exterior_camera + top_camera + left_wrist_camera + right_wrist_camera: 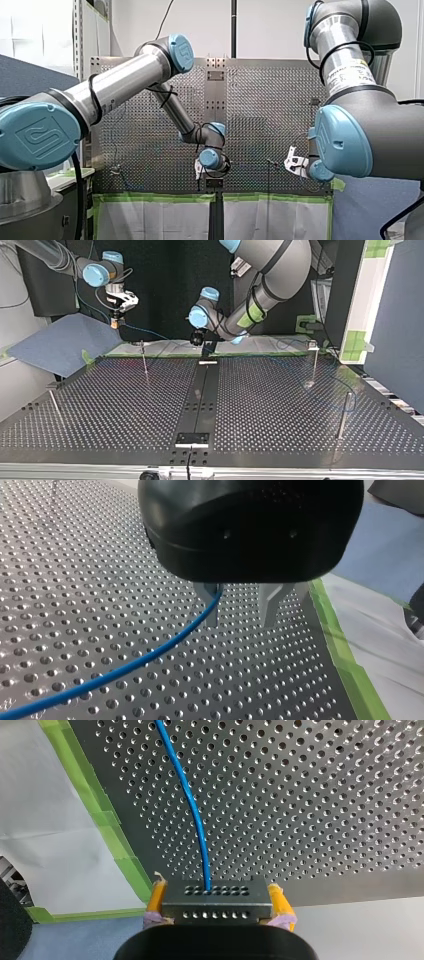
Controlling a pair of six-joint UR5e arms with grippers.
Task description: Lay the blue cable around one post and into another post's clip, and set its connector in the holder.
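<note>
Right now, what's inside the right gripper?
My right gripper clamps the connector, a dark holed block, between yellow pads; the blue cable exits its front. The block's rear is hidden behind the gripper body.

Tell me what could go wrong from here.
1. My left gripper is open, and the thin blue cable only lies against one metal finger; it could slide off when the arm moves.
2. My right gripper clamps the black perforated connector block by its ends alone; a tug on the cable might twist it in the yellow pads.
</note>
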